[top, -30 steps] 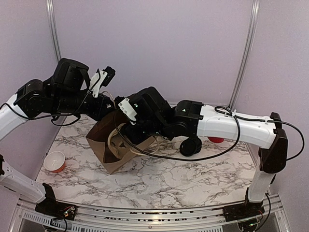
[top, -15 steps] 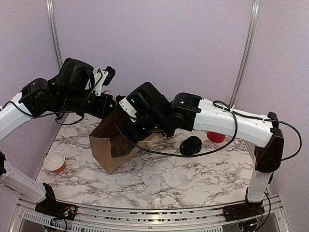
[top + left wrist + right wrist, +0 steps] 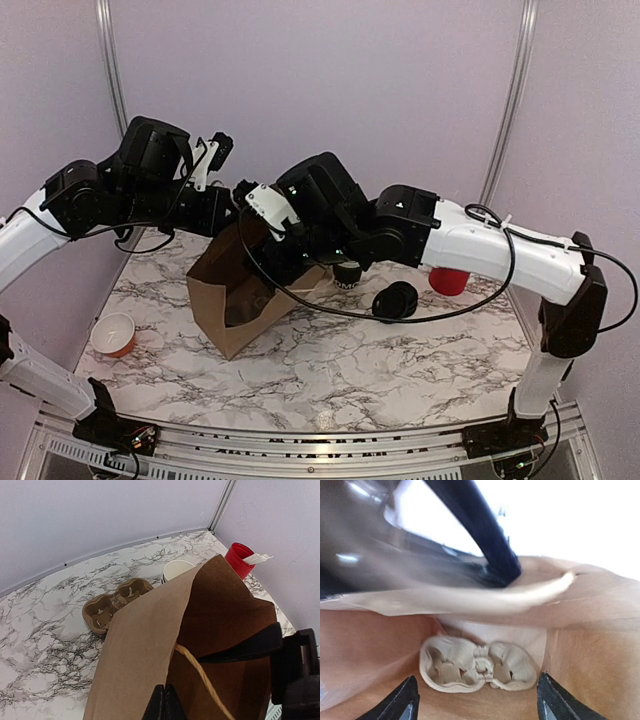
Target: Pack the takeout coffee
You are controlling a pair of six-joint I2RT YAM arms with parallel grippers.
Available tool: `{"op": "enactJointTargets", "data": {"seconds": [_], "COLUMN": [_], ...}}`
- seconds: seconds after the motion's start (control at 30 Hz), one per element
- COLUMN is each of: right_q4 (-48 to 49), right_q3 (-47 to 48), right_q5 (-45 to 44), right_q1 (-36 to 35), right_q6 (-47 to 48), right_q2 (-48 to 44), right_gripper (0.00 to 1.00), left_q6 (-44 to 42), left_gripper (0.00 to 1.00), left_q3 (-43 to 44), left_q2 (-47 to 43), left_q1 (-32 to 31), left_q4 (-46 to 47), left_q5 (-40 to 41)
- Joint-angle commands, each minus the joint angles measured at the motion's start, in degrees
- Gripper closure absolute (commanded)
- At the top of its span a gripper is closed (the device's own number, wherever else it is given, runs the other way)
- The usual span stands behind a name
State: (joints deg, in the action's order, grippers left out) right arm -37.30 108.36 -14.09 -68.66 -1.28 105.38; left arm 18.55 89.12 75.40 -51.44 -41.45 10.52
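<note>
A loose round black lid lies on the marble right of the brown paper bag point(image 3: 232, 300). My left gripper point(image 3: 237, 206) is shut on the bag's upper edge point(image 3: 150, 645) and holds it open; in its wrist view the jaws point(image 3: 164, 702) pinch the paper. My right gripper point(image 3: 272, 262) is open and empty at the bag's mouth. Its wrist view point(image 3: 477, 705) looks in at a pulp cup carrier point(image 3: 477, 665) lying on the bag's bottom.
A lidless black cup stack point(image 3: 347, 275) stands just right of the bag, and shows its white inside in the left wrist view point(image 3: 177, 570). A red cup with white packets point(image 3: 240, 560) stands at the back right. Another pulp carrier point(image 3: 115, 607) lies behind the bag. A small red cup point(image 3: 114, 334) is front left.
My right gripper has drawn back and up out of the bag, uncovering the lidless cup stack. The left gripper still holds the bag's edge, and the bag stands more upright.
</note>
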Motion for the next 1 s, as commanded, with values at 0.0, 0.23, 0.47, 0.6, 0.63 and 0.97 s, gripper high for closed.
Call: {"op": "enactJointTargets", "data": {"seconds": [0.0, 0.23, 0.47, 0.6, 0.63, 0.97], "right_q4": [11.02, 22.41, 25.93, 23.78, 23.24, 16.10], "right_q3": [-2.50, -6.92, -10.48, -12.12, -12.67, -16.58], "right_q5": [2.72, -3.35, -13.84, -13.29, -13.03, -11.22], "right_q1": [-0.95, -0.90, 0.79, 4.47, 5.33, 9.57], "right_q6": [4.43, 5.34, 3.63, -0.41, -1.27, -5.59], "right_q2": [-7.78, -13.57, -16.88, -18.62, -19.11, -19.10], "right_gripper": [0.20, 0.16, 0.13, 0.12, 0.12, 0.12], "left_q6": [1.52, 2.00, 5.78, 8.58, 9.29, 16.00], "left_gripper": [1.00, 1.00, 1.00, 1.00, 1.00, 1.00], "left_q3": [1.21, 1.84, 2.10, 2.19, 2.26, 4.08], "left_q2": [-0.36, -0.59, -1.66, -2.63, -2.77, -1.78], "left_q1": [1.62, 2.81, 6.62, 10.38, 11.37, 27.98], "left_q4": [3.44, 4.83, 5.22, 5.98, 6.23, 9.49], "left_q5": [2.57, 4.46, 7.77, 7.59, 7.54, -1.45]}}
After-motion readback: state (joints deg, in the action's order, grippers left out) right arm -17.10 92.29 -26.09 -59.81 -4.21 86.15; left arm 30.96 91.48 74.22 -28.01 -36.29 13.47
